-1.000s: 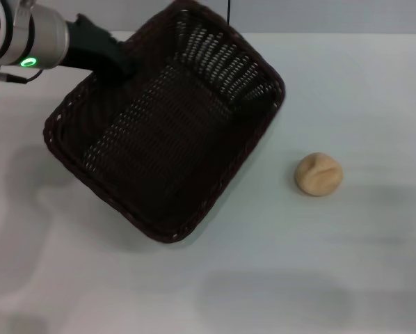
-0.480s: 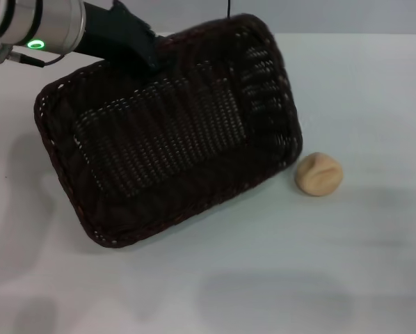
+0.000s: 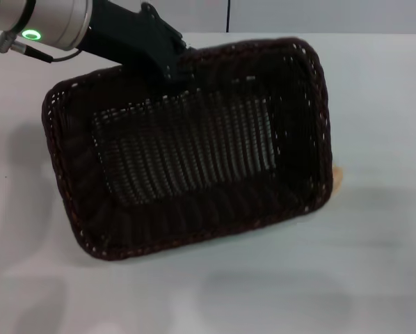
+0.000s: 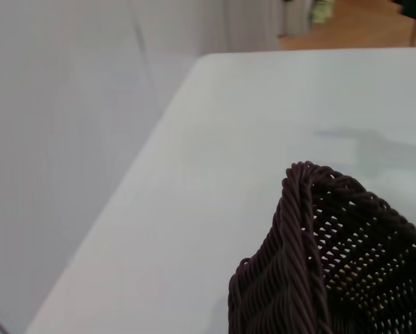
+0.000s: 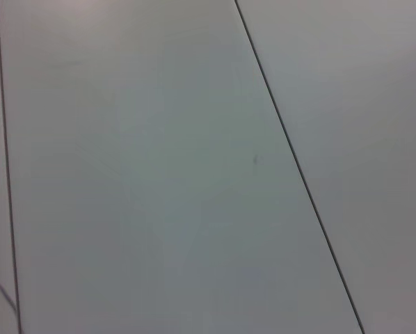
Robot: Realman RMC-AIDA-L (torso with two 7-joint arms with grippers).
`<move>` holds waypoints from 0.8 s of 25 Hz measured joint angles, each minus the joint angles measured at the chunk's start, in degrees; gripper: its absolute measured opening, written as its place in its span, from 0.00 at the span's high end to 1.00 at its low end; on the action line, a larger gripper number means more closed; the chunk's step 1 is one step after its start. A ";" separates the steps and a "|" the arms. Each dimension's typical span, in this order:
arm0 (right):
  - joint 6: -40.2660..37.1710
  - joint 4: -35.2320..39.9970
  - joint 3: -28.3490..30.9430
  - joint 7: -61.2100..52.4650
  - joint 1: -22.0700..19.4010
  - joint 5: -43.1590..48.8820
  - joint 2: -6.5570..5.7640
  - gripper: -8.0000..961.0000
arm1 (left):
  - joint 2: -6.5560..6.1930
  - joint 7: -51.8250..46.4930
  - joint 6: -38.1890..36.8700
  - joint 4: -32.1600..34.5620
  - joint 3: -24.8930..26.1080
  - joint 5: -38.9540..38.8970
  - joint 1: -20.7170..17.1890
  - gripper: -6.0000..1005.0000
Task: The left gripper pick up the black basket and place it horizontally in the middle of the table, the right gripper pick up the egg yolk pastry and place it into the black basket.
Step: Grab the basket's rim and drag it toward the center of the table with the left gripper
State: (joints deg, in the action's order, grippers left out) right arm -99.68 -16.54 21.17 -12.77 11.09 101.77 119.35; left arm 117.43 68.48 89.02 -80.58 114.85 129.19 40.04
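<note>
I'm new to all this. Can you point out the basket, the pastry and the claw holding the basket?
basket (image 3: 187, 149): head view, woven floor.
pastry (image 3: 338, 177): head view, sliver showing past the basket's right rim.
left gripper (image 3: 172, 64): head view, fingertips at the far rim.

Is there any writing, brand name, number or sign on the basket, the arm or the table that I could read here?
None can be read.
The black basket is plain weave, no tag.
The left claw, at the basket's far rim, bears no lettering; the arm behind it shows only a green ring light.
The table is bare white.
The egg yolk pastry, nearly hidden behind the basket, has no mark.
</note>
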 joint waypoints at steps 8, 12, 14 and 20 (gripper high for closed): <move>0.00 -0.58 -0.20 0.23 -0.43 0.01 0.00 0.18 | -0.72 2.96 2.23 6.28 0.01 0.57 2.74 0.80; 0.00 -0.60 -0.62 0.25 -0.44 0.01 0.00 0.18 | -0.16 2.18 -2.54 9.91 0.05 7.03 4.57 0.80; 0.00 -0.60 -0.81 0.25 -0.41 0.01 -0.03 0.18 | 0.10 2.16 -4.81 11.28 0.09 9.05 4.95 0.80; 0.01 -0.56 -0.83 0.23 -0.38 0.01 -0.13 0.18 | 0.26 2.61 -8.60 13.99 0.12 9.77 5.32 0.80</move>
State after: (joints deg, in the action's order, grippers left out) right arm -99.67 -17.10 20.34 -12.53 10.72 101.78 119.22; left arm 117.70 71.08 80.42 -66.59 114.96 138.96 45.36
